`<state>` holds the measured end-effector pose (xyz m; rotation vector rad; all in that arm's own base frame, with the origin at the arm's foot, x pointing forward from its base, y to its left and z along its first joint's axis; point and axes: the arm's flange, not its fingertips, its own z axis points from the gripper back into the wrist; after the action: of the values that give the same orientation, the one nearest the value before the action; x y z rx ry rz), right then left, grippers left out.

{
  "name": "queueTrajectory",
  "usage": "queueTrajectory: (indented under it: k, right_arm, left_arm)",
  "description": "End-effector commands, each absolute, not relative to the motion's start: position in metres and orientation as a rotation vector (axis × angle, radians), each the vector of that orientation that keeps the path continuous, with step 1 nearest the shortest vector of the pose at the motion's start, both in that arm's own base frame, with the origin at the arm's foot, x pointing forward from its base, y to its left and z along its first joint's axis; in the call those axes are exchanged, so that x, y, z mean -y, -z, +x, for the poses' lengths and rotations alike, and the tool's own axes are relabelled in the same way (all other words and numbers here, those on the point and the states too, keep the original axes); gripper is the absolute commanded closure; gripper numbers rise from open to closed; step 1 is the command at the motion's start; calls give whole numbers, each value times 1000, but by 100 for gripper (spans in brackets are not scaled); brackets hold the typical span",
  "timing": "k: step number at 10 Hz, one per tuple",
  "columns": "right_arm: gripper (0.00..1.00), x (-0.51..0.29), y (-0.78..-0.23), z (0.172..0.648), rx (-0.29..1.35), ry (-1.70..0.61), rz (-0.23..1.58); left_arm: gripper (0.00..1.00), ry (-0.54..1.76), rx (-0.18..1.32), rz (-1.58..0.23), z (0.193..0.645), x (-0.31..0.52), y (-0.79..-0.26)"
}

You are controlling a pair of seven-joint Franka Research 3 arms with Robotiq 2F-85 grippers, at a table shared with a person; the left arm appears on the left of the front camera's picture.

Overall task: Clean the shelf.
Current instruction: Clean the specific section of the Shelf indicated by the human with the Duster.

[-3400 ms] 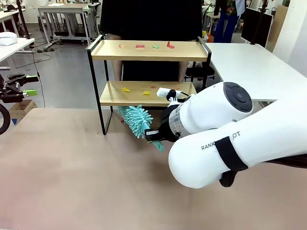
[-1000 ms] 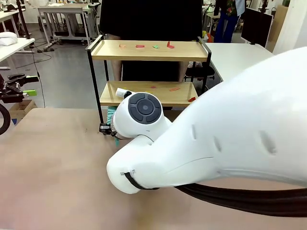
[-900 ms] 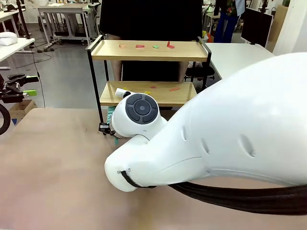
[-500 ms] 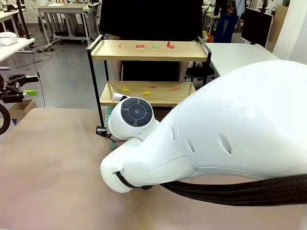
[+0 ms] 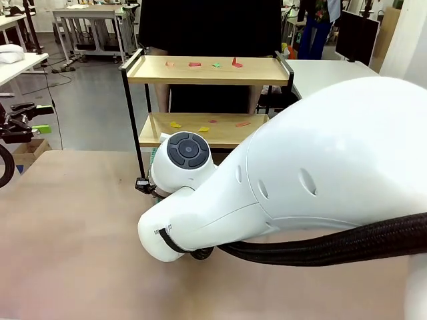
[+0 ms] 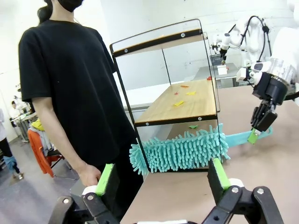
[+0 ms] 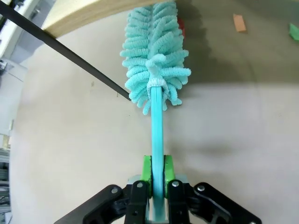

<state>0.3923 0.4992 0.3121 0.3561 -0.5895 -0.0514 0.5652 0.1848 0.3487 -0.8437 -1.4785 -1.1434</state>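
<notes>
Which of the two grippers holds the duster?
The right gripper: it is shut on the handle of the duster. The left gripper stands open and empty.

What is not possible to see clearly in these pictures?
Front view: the right arm hides part of the lower board of the shelf.
Left wrist view: the upper board is seen from below, so its top is hidden.
Right wrist view: the tip of the duster is cut by the top edge.

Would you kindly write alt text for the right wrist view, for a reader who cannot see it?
The right gripper, fingers shut on the handle of a teal fluffy duster, holds its head under the shelf's wooden board, over the tan table. An orange scrap and a green scrap lie beyond.
</notes>
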Motion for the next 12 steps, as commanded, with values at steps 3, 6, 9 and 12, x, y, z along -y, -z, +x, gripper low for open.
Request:
queueTrajectory:
  k: [3, 6, 9, 12]
  right_arm:
    - [87, -499, -310, 392, 593, 49, 354]
    - [87, -461, -312, 389, 539, 143, 385]
    - [87, -431, -306, 381, 500, 195, 367]
    - [87, -384, -310, 372, 486, 270, 331]
  left_arm:
    - [0, 1145, 1483, -841, 563, -184, -352]
    - [0, 1145, 1483, -841, 563, -184, -352]
    - [0, 1145, 1483, -841, 563, -184, -352]
    - [0, 1145, 1483, -841, 563, -184, -352]
